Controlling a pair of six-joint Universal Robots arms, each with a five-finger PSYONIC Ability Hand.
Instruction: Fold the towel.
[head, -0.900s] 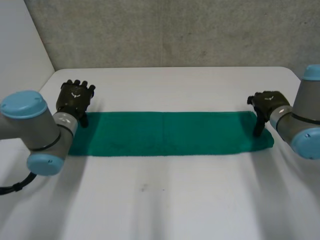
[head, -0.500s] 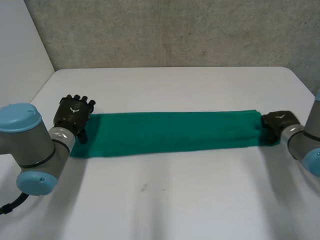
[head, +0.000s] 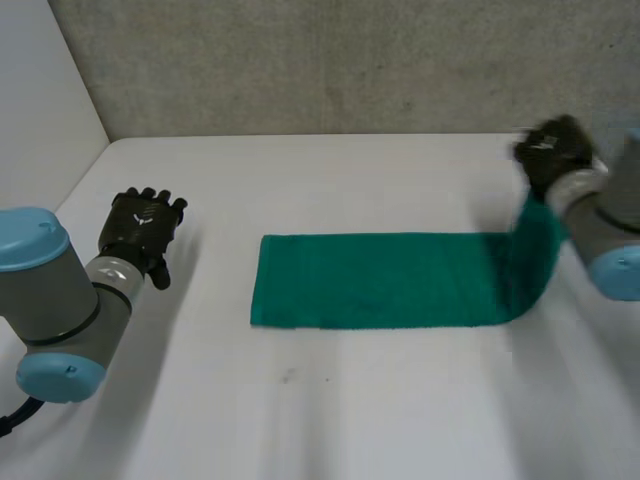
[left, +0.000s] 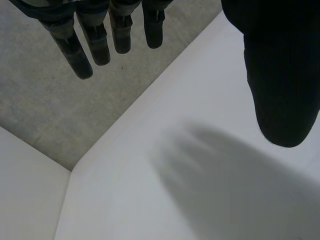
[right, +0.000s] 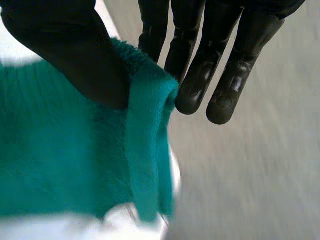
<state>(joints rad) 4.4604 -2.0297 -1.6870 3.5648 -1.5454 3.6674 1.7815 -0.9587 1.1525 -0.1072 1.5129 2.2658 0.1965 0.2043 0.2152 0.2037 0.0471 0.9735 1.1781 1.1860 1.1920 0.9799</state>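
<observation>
Head view: the green towel (head: 380, 280) lies as a long strip on the white table (head: 330, 420). Its right end rises off the surface to the right hand (head: 553, 152), which holds it up near the table's far right side. The left hand (head: 140, 228) is over the table, well apart from the towel's left end; a small pale mark (head: 146, 222) on its back is too small to read. Left wrist view: the fingers (left: 97, 42) point straight and the thumb (left: 280, 80) stands apart from them, with nothing held between. Right wrist view: the thumb presses the towel's thick edge against the fingers, so this hand pinches the cloth, which hangs from it.
</observation>
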